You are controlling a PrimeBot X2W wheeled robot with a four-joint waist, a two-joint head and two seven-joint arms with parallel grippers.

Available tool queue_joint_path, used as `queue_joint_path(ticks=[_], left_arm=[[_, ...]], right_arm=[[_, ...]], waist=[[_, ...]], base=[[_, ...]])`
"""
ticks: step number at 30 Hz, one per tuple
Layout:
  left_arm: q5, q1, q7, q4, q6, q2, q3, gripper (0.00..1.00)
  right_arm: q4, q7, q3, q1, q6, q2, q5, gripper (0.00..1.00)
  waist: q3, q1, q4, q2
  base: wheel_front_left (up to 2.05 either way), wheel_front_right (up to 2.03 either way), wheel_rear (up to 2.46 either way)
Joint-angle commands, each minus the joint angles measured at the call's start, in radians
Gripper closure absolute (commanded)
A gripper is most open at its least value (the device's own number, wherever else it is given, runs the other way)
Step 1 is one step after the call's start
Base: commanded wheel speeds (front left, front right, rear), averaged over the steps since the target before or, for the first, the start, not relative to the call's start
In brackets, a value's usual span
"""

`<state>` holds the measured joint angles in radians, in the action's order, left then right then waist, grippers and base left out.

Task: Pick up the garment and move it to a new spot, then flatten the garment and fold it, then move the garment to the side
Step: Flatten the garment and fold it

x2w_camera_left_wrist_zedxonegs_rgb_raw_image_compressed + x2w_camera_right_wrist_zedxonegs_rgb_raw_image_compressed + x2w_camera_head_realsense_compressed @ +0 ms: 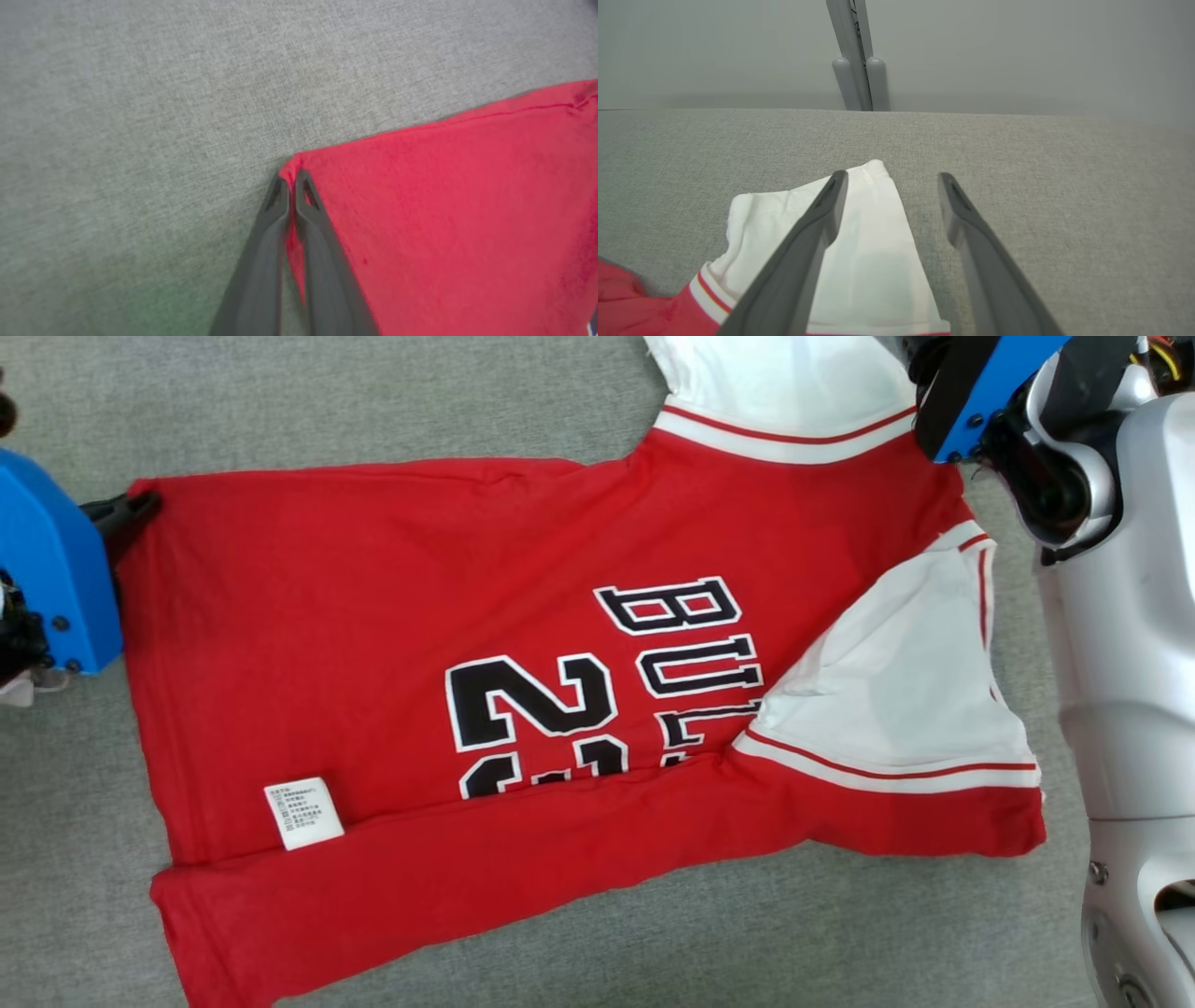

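Note:
The garment (420, 616) is a red jersey with white sleeves and black lettering. It lies spread on the grey cloth surface, its near long edge folded over. My left gripper (140, 509) is at the far left corner of the garment's hem. In the left wrist view that gripper (292, 179) is shut, with the red corner (444, 210) pinched between its fingers. My right gripper (892, 179) stands open over the far white sleeve (868, 261), its left finger above the sleeve and its right finger above bare cloth. Nothing is between its fingers.
My right arm's blue wrist housing (980, 392) and silver body (1130, 709) fill the right side. A white care label (303, 814) shows near the hem. Beyond the surface's far edge a grey post (857, 56) stands against a pale wall. Grey cloth surface (280, 401) surrounds the garment.

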<state>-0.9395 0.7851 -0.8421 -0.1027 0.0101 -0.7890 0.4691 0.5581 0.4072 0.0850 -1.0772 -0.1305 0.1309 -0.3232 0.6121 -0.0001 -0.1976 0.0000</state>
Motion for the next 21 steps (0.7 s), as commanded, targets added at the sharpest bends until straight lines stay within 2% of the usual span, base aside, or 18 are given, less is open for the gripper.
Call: queue_joint_path(ticks=[1, 6, 10, 14, 17, 21], left_arm=[[0.020, -0.022, 0.012, -0.002, 0.009, 0.016, 0.032, 1.00], [0.058, -0.022, 0.080, 0.020, 0.029, 0.051, 0.050, 1.00], [0.073, 0.008, 0.133, 0.030, 0.054, 0.106, 0.069, 1.00], [0.094, 0.046, 0.183, 0.013, 0.069, 0.164, 0.090, 1.00], [0.106, 0.063, 0.207, -0.012, 0.077, 0.198, 0.110, 1.00], [0.116, 0.065, 0.229, -0.043, 0.084, 0.207, 0.120, 1.00]], right_arm=[[0.021, 0.016, -0.018, -0.023, -0.001, 0.000, 0.004, 0.00], [0.119, 0.099, -0.051, -0.085, -0.001, 0.010, 0.075, 0.00], [0.206, 0.165, -0.092, -0.136, 0.000, 0.032, 0.137, 0.00], [0.258, 0.173, -0.157, -0.173, -0.001, 0.057, 0.192, 0.00], [0.286, 0.174, -0.186, -0.188, -0.001, 0.062, 0.218, 0.00], [0.337, 0.225, -0.153, -0.174, -0.001, 0.064, 0.249, 0.00]], waist=[[0.009, 0.0001, 0.016, 0.0000], [0.022, 0.0001, 0.073, 0.0000], [0.036, 0.0001, 0.138, 0.0000], [0.051, 0.0001, 0.201, 0.0000], [0.059, 0.0001, 0.227, 0.0000], [0.061, 0.0001, 0.233, 0.0000]], base=[[0.00, 0.00, 0.00], [0.00, 0.00, 0.00], [0.00, 0.00, 0.00], [0.00, 0.00, 0.00], [0.00, 0.00, 0.00], [0.00, 0.00, 0.00]])
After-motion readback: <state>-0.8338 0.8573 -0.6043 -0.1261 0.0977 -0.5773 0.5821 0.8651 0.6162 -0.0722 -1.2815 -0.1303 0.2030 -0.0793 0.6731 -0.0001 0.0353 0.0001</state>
